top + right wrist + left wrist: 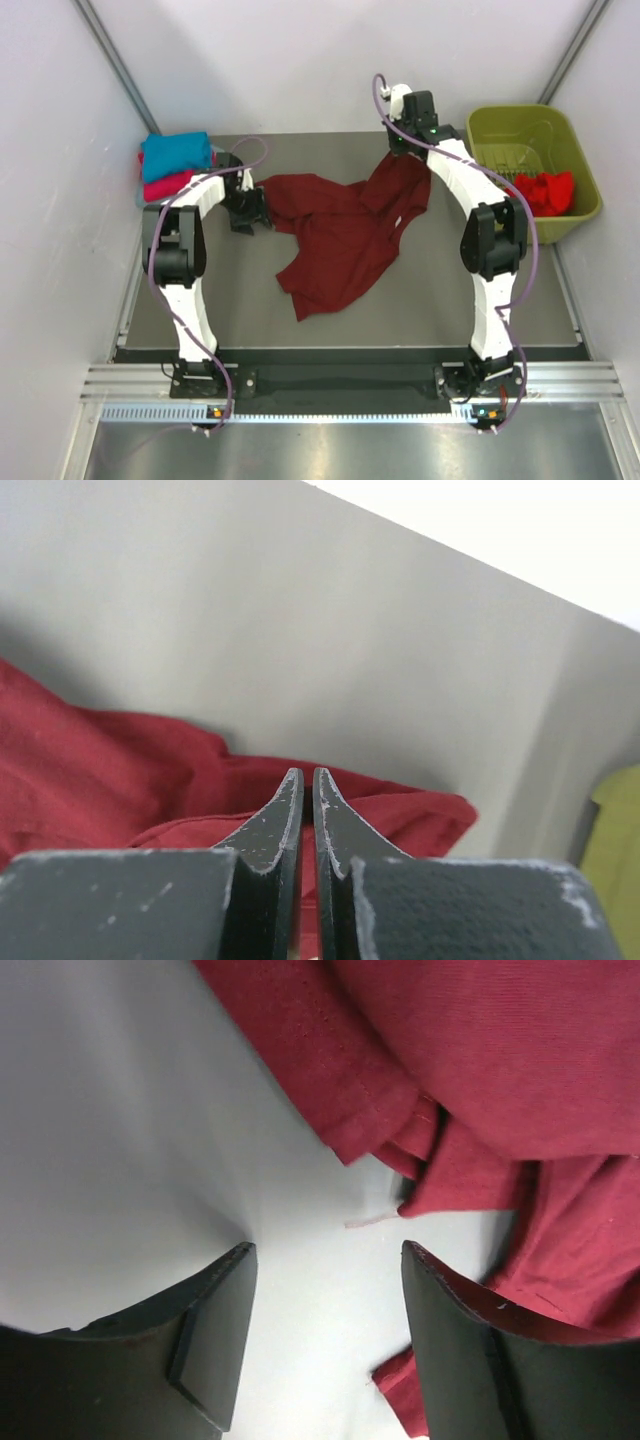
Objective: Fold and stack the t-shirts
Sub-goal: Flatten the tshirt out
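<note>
A dark maroon t-shirt (335, 235) lies crumpled across the middle of the table. My right gripper (398, 150) is shut on its back right corner and holds that corner up off the table. In the right wrist view the fingertips (308, 772) are pressed together with maroon cloth (90, 770) between and behind them. My left gripper (248, 212) stands open low over the table at the shirt's left edge. In the left wrist view the bare table shows between its fingers (325, 1250), and a hem of the maroon t-shirt (370, 1110) lies just ahead and beside the right finger.
Folded teal (176, 152) and pink-red (165, 185) t-shirts are stacked at the back left corner. An olive-green basket (500, 125) at the back right holds a bright red t-shirt (545, 190). Walls close in on the left, right and back.
</note>
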{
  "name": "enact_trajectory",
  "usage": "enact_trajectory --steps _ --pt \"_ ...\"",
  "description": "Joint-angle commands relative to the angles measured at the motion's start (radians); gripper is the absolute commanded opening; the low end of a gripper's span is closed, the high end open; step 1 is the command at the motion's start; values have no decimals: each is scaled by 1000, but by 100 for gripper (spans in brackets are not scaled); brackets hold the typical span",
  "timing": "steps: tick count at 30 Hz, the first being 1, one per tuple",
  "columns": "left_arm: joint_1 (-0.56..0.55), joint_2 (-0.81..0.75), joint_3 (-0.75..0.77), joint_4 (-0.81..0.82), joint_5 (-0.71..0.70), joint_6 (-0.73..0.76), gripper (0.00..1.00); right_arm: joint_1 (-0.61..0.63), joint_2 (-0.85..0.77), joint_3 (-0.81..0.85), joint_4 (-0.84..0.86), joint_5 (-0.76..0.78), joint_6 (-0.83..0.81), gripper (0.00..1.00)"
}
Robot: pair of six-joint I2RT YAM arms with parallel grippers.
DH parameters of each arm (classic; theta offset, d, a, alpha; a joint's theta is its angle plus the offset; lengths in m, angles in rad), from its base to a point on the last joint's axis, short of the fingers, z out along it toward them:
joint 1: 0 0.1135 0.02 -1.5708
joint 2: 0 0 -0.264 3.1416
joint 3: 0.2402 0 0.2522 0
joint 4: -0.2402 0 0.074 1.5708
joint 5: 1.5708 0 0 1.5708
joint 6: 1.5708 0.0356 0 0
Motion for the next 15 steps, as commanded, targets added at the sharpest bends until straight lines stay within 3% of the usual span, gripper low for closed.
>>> enact_trajectory --steps 1,15 --pt "-6 31 42 12 47 -25 64 -7 -68 32 41 -9 11 0" --pt "-6 131 145 21 33 -13 44 -7 -64 11 43 -26 25 0"
